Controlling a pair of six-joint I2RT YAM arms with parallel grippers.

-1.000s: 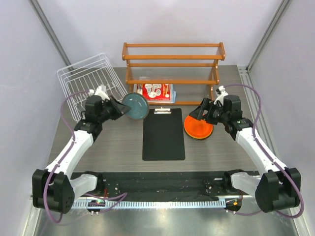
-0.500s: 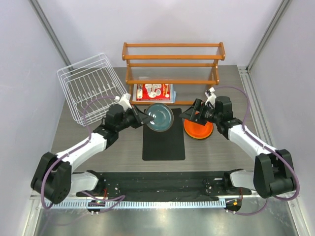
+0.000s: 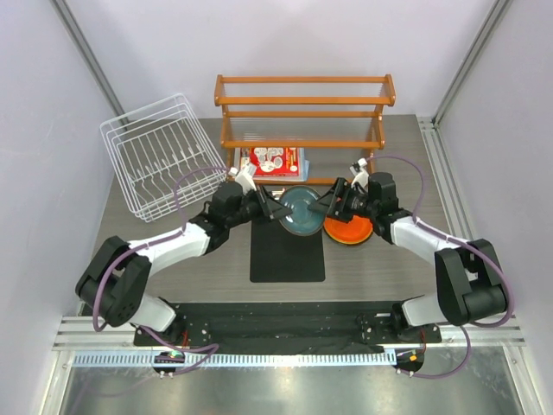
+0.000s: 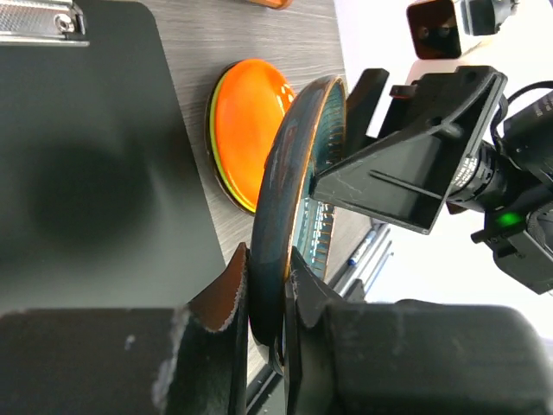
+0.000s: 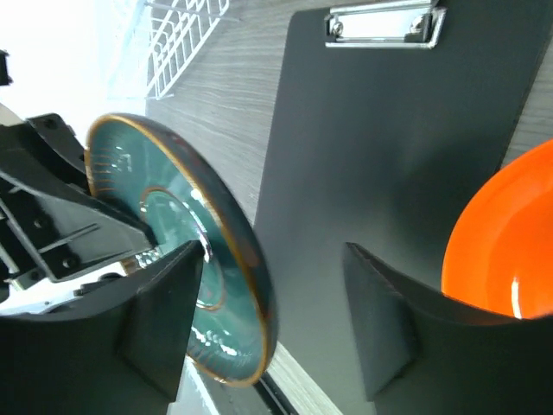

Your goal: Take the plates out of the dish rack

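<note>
Teal plate [image 3: 300, 212] is held roughly flat in the air, pinched at its rim by left tool [image 4: 266, 281]; right tool [image 5: 270, 303] gapes around it, apparently for handover beside orange plate [image 3: 350, 230].

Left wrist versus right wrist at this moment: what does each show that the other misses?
Only the left wrist shows the lime green plate, its rim peeking out under the orange plate, and the teal plate seen edge-on. Only the right wrist shows the dish rack and the teal plate's face. Both show the teal plate, the orange plate and the black clipboard.
</note>
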